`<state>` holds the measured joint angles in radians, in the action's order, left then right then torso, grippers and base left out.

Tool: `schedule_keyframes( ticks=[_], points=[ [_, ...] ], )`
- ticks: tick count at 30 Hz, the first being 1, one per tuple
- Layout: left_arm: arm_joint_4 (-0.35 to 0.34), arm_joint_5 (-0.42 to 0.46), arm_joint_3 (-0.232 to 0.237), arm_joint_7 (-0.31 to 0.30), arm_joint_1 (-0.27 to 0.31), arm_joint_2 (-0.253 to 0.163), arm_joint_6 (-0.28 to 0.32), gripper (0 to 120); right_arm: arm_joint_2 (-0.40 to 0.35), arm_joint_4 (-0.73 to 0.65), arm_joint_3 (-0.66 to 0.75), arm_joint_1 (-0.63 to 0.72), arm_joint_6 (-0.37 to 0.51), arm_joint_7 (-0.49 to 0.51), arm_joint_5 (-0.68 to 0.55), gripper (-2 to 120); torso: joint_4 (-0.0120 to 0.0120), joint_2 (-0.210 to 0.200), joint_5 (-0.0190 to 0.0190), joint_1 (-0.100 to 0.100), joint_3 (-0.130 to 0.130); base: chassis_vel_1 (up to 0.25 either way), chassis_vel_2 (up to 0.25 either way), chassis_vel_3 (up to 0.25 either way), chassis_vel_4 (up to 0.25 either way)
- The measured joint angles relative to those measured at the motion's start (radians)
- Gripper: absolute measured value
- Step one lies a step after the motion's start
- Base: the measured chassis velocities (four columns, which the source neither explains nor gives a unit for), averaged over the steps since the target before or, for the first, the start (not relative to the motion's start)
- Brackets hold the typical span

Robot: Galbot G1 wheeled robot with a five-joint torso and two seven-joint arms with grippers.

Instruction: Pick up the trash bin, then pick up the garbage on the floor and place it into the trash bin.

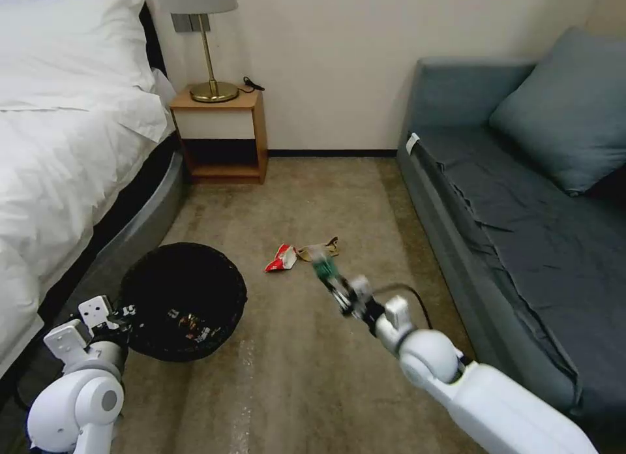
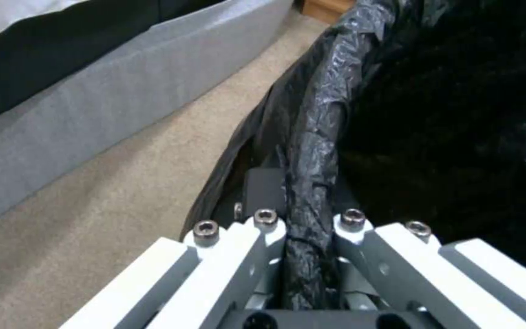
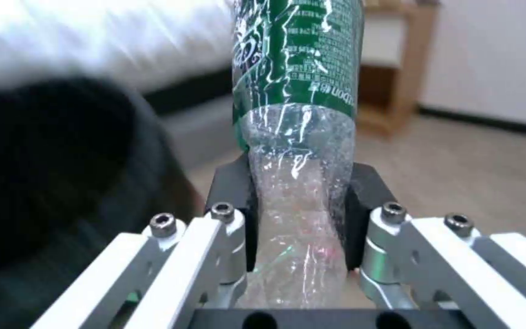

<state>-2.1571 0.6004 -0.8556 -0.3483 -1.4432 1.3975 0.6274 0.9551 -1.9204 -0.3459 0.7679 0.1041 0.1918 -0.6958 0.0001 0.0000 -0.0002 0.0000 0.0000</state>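
The trash bin [image 1: 215, 278], lined with a crinkled black bag, sits low at the left beside the bed. My left gripper [image 1: 125, 312] is shut on its near rim; in the left wrist view the bag-covered rim [image 2: 324, 114] runs between the jaws of the left gripper [image 2: 302, 201]. My right gripper [image 1: 339, 289] is shut on a clear bottle [image 1: 322, 263] with a green label, held above the carpet to the right of the bin. The right wrist view shows the right gripper [image 3: 299, 192] squeezing the bottle [image 3: 297, 68]. A red-white wrapper [image 1: 281, 258] and a yellow-brown wrapper [image 1: 324, 248] lie on the floor beyond.
A white bed [image 1: 59, 154] fills the left side and a grey-blue sofa [image 1: 521, 206] the right. A wooden nightstand [image 1: 222, 137] with a brass lamp [image 1: 212, 82] stands at the back wall. Small litter [image 1: 189, 323] lies in the bin. Open carpet [image 1: 306, 376] spreads between.
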Motion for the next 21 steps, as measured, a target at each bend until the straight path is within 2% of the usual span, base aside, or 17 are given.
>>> schedule_keyframes(
  ticks=[2,5,8,9,12,17,21],
  points=[
    [-0.007,-0.004,0.005,0.000,-0.002,0.003,0.001,3,0.048,-0.016,-0.095,-0.071,-0.003,0.059,-0.040,23,-0.0001,0.000,-0.0003,0.000,0.000,0.000,0.000,0.000,0.000],
    [-0.010,-0.006,0.007,0.000,-0.003,0.004,0.003,3,0.087,-0.010,-0.155,-0.110,-0.006,0.084,-0.062,23,0.0000,0.000,0.0001,0.000,0.000,0.000,0.000,0.000,0.000],
    [-0.019,-0.010,0.008,-0.001,-0.009,0.008,0.004,3,0.210,0.056,-0.292,-0.191,-0.020,0.126,-0.095,23,0.0001,0.000,0.0001,0.000,0.000,0.000,0.000,0.000,0.000],
    [-0.019,-0.010,0.008,-0.001,-0.009,0.008,0.004,3,0.210,0.056,-0.292,-0.191,-0.020,0.126,-0.095,23,0.0001,0.000,0.0001,0.000,0.000,0.000,0.000,0.000,0.000],
    [-0.023,-0.014,0.010,-0.001,-0.013,0.013,0.004,3,0.297,0.134,-0.369,-0.229,-0.028,0.150,-0.099,23,0.0002,0.000,0.0000,0.000,0.000,0.000,0.000,0.000,0.000],
    [-0.029,-0.017,0.010,-0.001,-0.012,0.018,0.005,3,0.337,0.193,-0.418,-0.254,-0.009,0.166,-0.098,23,0.0001,0.000,0.0000,0.000,0.000,0.000,0.000,0.000,0.000],
    [-0.031,-0.018,0.011,-0.001,-0.010,0.022,0.006,3,0.324,0.206,-0.439,-0.253,0.024,0.166,-0.082,23,-0.0001,0.000,0.0000,0.000,0.000,0.000,0.000,0.000,0.000]
  ],
)
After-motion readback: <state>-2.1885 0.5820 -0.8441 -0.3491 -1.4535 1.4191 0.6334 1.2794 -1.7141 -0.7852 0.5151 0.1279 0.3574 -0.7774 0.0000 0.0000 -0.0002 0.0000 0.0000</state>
